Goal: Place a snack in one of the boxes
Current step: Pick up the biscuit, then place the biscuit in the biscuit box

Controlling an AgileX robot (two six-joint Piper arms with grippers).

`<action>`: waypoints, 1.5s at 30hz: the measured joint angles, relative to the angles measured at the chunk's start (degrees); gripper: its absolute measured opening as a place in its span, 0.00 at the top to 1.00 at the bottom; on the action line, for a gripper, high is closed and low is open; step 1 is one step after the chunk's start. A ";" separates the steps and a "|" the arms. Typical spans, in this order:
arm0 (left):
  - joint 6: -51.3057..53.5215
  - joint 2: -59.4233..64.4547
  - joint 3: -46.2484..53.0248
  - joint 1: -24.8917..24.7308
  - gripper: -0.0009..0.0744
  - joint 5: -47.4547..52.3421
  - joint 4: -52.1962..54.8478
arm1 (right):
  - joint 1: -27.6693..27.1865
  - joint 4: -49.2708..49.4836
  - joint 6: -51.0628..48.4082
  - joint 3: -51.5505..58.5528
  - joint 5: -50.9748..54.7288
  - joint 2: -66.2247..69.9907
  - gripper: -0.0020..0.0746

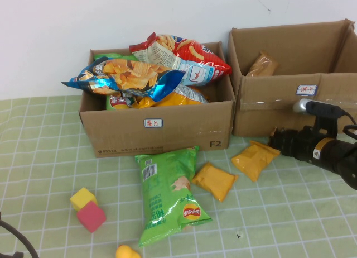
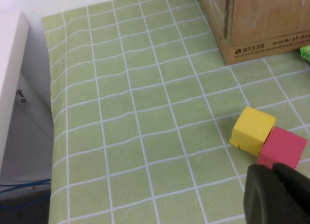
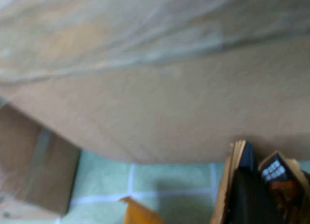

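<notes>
The left cardboard box [image 1: 159,129] is heaped with chip bags. The right cardboard box [image 1: 279,110] holds one brown snack pack [image 1: 262,64]. On the cloth lie a green chip bag [image 1: 169,194] and two orange packets [image 1: 215,180] [image 1: 255,159]. My right gripper [image 1: 274,139] is low in front of the right box, just beside the nearer orange packet. In the right wrist view the right gripper [image 3: 256,185] is shut on a small tan-and-dark snack packet [image 3: 276,170], close to the box wall [image 3: 160,112]. My left gripper [image 2: 278,195] is shut and empty at the near left.
A yellow cube [image 1: 82,198] and a pink cube [image 1: 91,216] sit at the front left; they also show in the left wrist view as the yellow cube [image 2: 253,130] and the pink cube [image 2: 283,147], right by the left gripper. A yellow object [image 1: 127,252] lies at the front edge.
</notes>
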 joint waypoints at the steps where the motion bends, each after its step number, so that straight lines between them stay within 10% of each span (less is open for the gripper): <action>1: 0.00 0.00 0.00 0.00 0.99 0.00 0.00 | 0.00 -0.55 0.28 0.46 -0.09 -0.25 0.80; 28: 0.64 0.00 0.00 0.00 0.99 -0.26 -0.34 | 0.00 -5.08 7.07 10.00 -2.98 -30.54 0.82; 45: 0.64 0.00 0.00 0.00 0.99 -0.61 -1.23 | 0.00 -8.80 5.20 -20.91 14.49 -17.36 0.80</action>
